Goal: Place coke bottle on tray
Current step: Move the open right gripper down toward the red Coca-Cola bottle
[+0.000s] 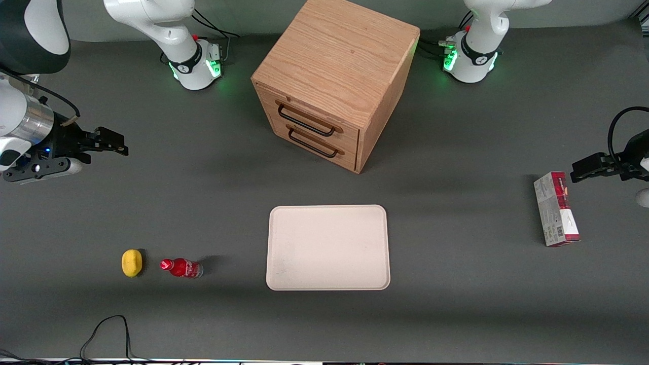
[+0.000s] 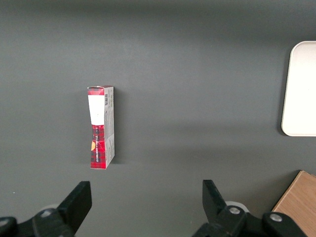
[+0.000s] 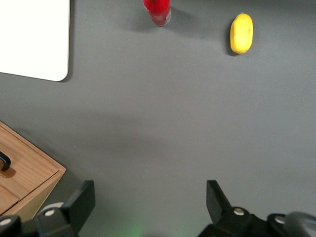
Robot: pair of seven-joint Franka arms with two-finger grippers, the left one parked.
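With nothing yet grasped, the gripper (image 1: 119, 144) hangs jaws apart, well away from the bottle (image 1: 181, 267), which stands on the desk (image 1: 456, 304) beside the tray (image 1: 328, 247); next: reach and descend.

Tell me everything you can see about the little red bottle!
The coke bottle is small and red, with a red cap, a red label and a clear base. It stands upright on the dark table, between the yellow lemon and the cream tray, touching neither. Nothing holds it: the gripper is open, up in the air, nearer to the front camera than the bottle.
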